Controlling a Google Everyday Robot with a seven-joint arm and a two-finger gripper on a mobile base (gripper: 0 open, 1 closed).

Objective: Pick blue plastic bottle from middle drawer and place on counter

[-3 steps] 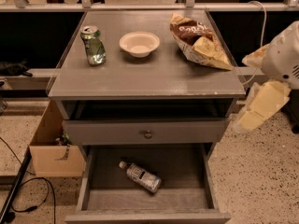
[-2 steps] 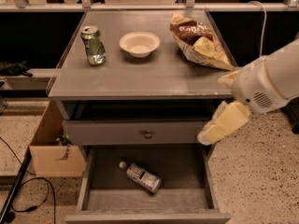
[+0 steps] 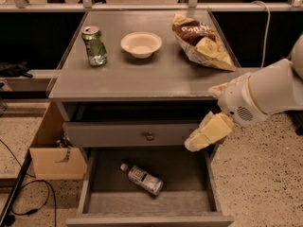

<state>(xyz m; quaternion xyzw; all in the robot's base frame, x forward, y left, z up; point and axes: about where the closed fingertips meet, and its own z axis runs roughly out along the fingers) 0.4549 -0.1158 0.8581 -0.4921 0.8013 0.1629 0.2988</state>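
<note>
Bottle [image 3: 142, 179] is seen lying on its side on the drawer [image 3: 187, 186] floor, cap toward the back left. The gripper [image 3: 196, 142] is held above the drawer's right side, below the counter [image 3: 156, 74] edge; nothing is gripped, and it is fully open.

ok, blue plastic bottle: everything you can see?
The blue plastic bottle is small, clear, with a white cap and pale label. It lies on its side, diagonal, cap toward back-left, on the middle drawer floor, touching nothing else. The pincer hangs above the drawer's right side, clear of it.
</note>
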